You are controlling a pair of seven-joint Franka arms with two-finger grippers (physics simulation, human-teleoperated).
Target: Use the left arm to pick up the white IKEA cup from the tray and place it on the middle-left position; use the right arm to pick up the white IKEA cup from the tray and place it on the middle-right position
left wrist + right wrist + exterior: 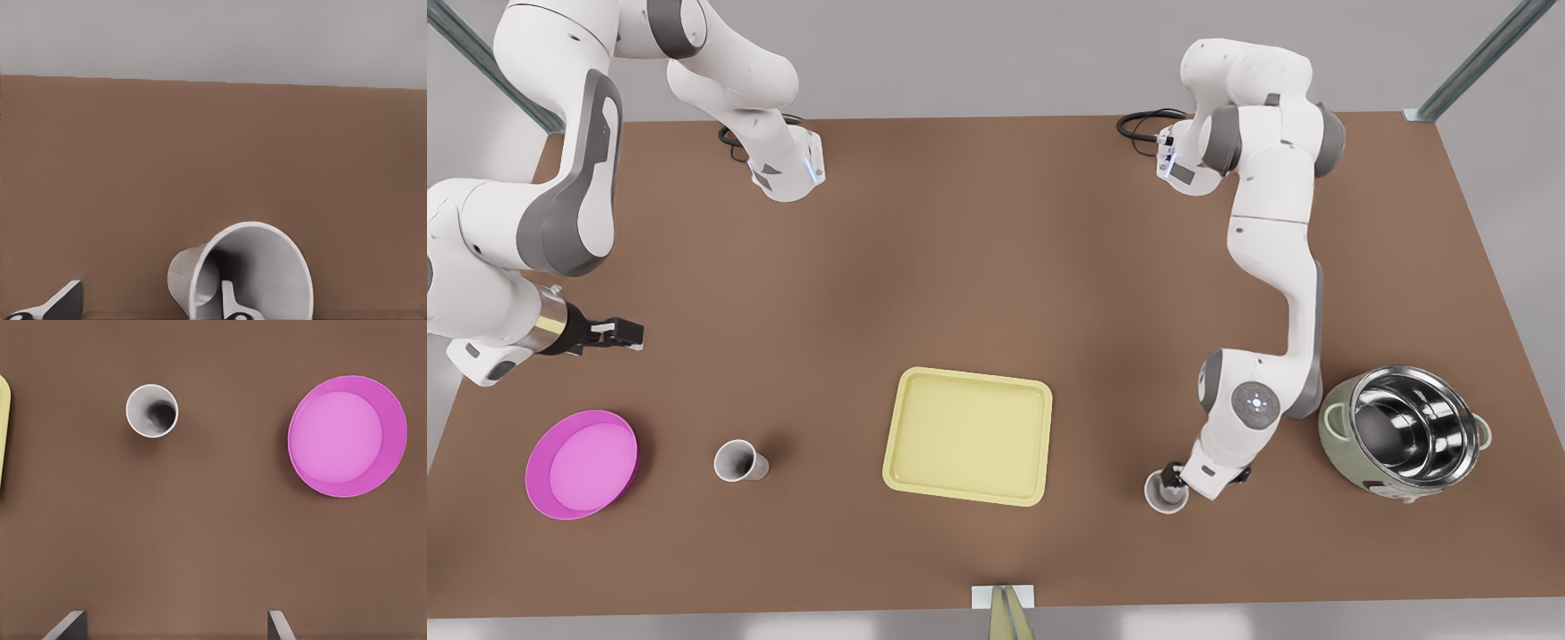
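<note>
The pale yellow tray (967, 436) lies bare at the table's front middle; its edge shows as tray (3, 433). One white cup (738, 461) stands upright on the brown tabletop between the tray and a pink dish, seen from above as cup (152, 411). My right gripper (624, 333) hangs open above the table behind that cup, fingers (67, 627) wide apart and holding nothing. The second white cup (1165, 492) stands at the front view's right of the tray. My left gripper (147, 307) is open at this cup (250, 273), one finger (230, 303) inside its mouth, the other outside.
A round pink dish (583, 462) sits at the front view's left, also pink dish (347, 435). A steel-lined pot (1405, 436) stands close to the left arm at the front view's right. Bare brown tabletop stretches behind the tray.
</note>
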